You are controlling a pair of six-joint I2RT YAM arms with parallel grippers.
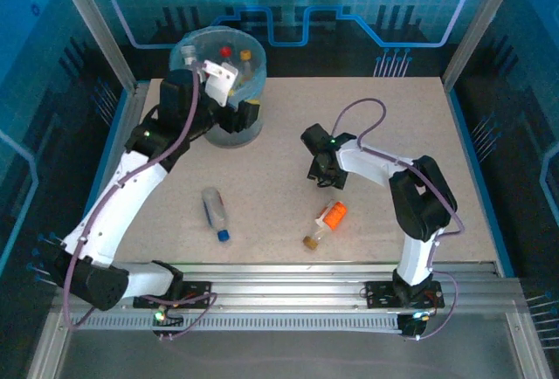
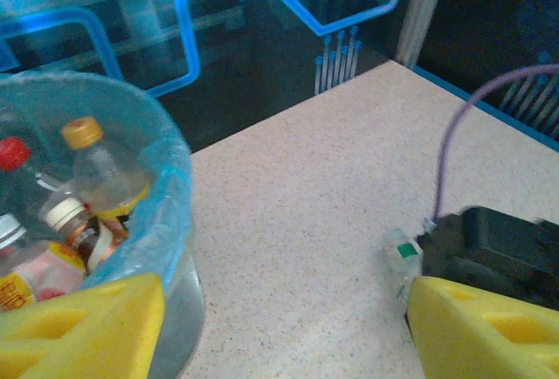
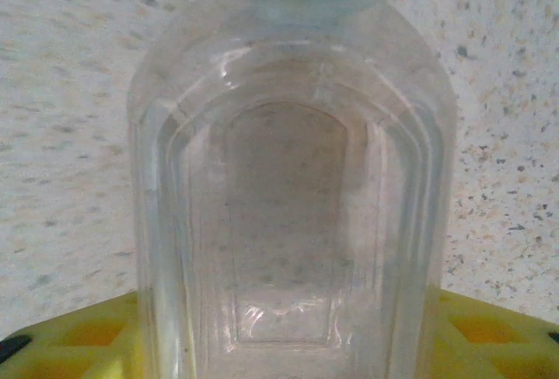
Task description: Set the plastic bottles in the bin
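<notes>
The pale-blue bin [image 1: 196, 44] stands at the table's back left, and several plastic bottles lie in it [image 2: 100, 178]. My left gripper [image 1: 244, 115] hovers by the bin's right side, open and empty [image 2: 286, 299]. A clear bottle with a green cap [image 3: 293, 187] lies on the table mid-right [image 2: 403, 257]. My right gripper [image 1: 319, 169] is over it, its yellow fingers [image 3: 489, 335] pressed on both flanks. A blue-capped bottle [image 1: 215, 211] and an orange-labelled bottle [image 1: 328, 220] lie nearer the front.
The blue-lit enclosure wall [image 1: 288, 12] runs behind the table. Aluminium posts [image 1: 87, 12] stand at the back corners. A rail [image 1: 288, 279] with both arm bases runs along the near edge. Bare tabletop [image 2: 306, 178] stretches between the bin and my right gripper.
</notes>
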